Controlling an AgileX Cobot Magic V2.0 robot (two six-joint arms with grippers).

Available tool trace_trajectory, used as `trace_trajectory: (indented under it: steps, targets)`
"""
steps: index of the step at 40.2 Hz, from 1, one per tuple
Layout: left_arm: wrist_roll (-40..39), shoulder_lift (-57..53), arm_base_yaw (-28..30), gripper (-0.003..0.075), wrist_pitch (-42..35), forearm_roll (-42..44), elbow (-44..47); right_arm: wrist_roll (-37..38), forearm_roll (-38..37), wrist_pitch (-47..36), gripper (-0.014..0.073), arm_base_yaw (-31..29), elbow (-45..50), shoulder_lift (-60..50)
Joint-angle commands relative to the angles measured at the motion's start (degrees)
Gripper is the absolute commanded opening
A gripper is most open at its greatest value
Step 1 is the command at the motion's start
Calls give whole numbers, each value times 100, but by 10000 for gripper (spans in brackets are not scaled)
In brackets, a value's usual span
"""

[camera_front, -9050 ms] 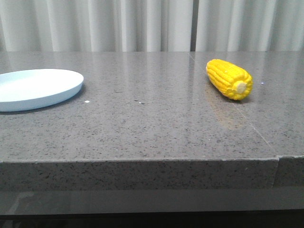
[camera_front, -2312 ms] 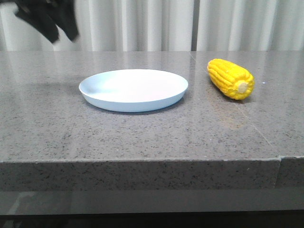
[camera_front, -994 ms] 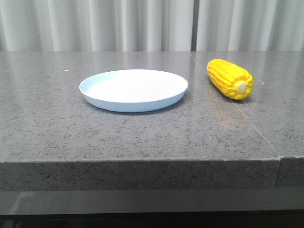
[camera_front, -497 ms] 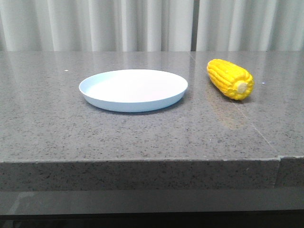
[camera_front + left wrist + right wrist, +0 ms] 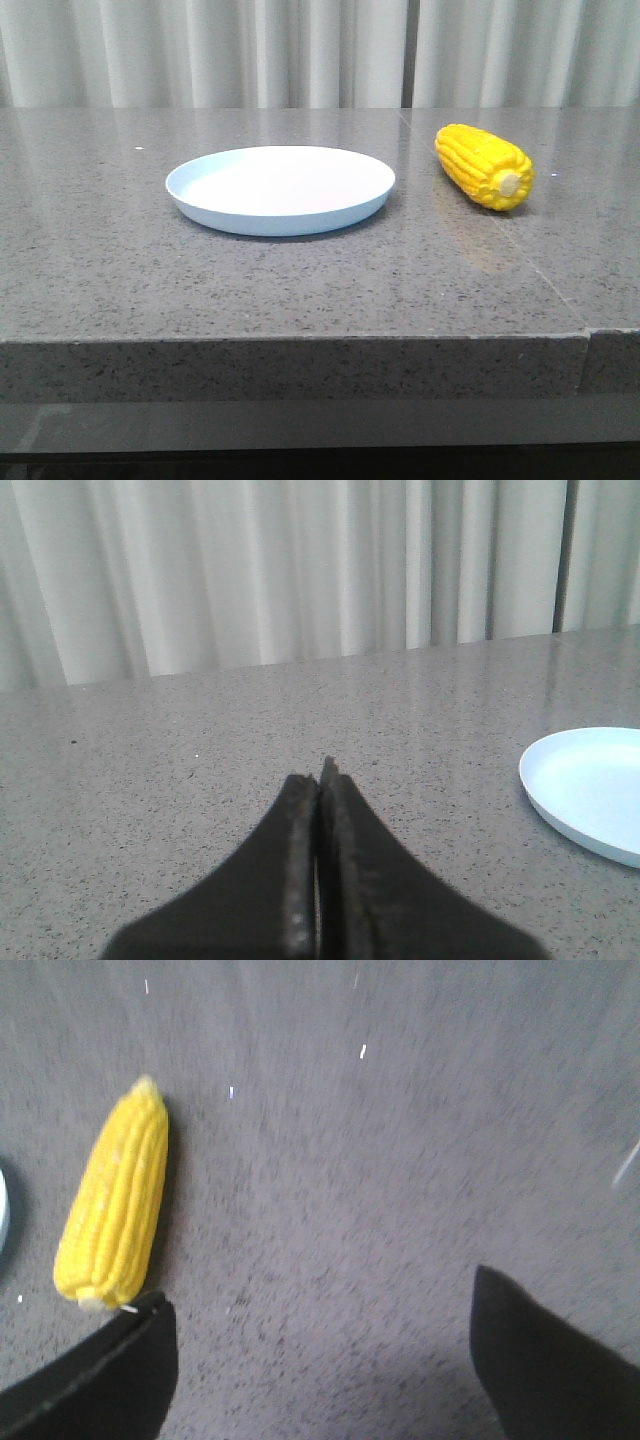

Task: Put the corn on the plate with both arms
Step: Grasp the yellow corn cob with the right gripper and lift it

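Front view: I see corn [image 5: 484,166] lying on the tabletop [image 5: 300,280] just right of the plate [image 5: 280,189], apart. Left fingers [image 5: 300,880] pressed together, empty; right fingers [image 5: 530,1360] spread wide above the tabletop.

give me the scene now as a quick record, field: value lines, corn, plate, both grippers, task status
corn: lying on its side on the grey table, right of the plate, apart from it
plate: on the table, nothing on it
left gripper: shut, holding nothing, above the table left of the plate
right gripper: open, above the table near the corn, not touching it
task status: corn not yet on plate
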Motion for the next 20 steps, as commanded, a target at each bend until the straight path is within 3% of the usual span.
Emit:
trace_trajectory:
  steps: [1,14,20]
  targets:
    - [9,54,3,-20,-466,25,-158,-26,260,242,623,130,-664,746]
    - [9,54,3,-20,-466,25,-158,-292,1353,562,623,960,-2116,2918]
    - [9,54,3,-20,-466,25,-158,-306,1485,552,623,1085,-2742,3703]
